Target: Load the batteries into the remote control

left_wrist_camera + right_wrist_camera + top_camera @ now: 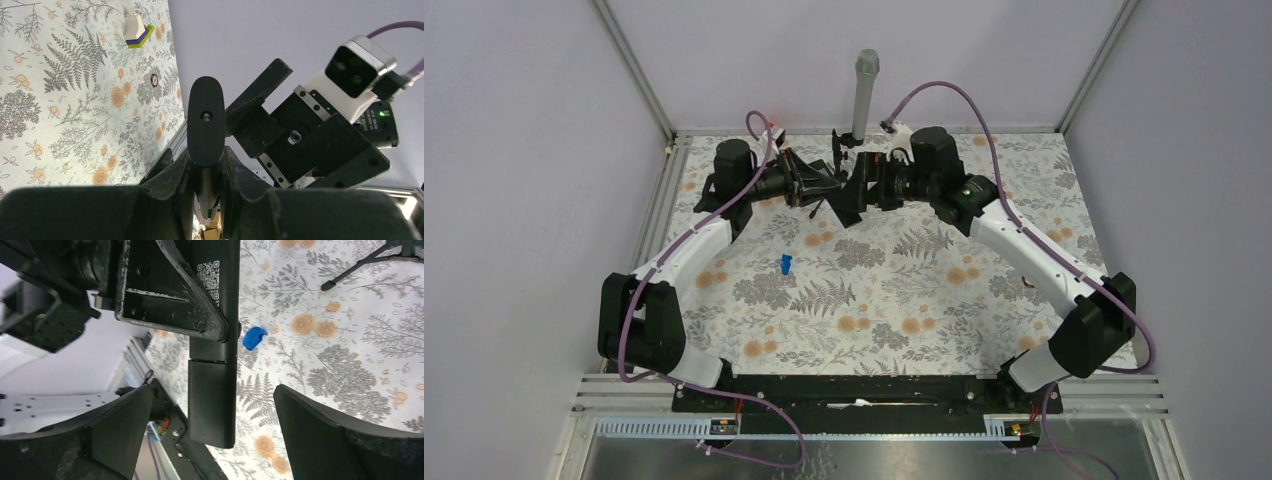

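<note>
You've got the floral-print table with both arms reaching to the far middle, the left arm and the right arm meeting nose to nose just in front of the upright grey post. Your left gripper is clamped tight on the remote control and holds it up off the table, back side with the QR sticker facing the right wrist camera. Your right gripper is spread wide, one finger on each side of the remote's free end, and neither one touches it. Below the remote, out on the table, sits the small blue piece. Over by the table's edge the left wrist view shows a little white brick on a purple and green base, with a tiny dark ring near it.
</note>
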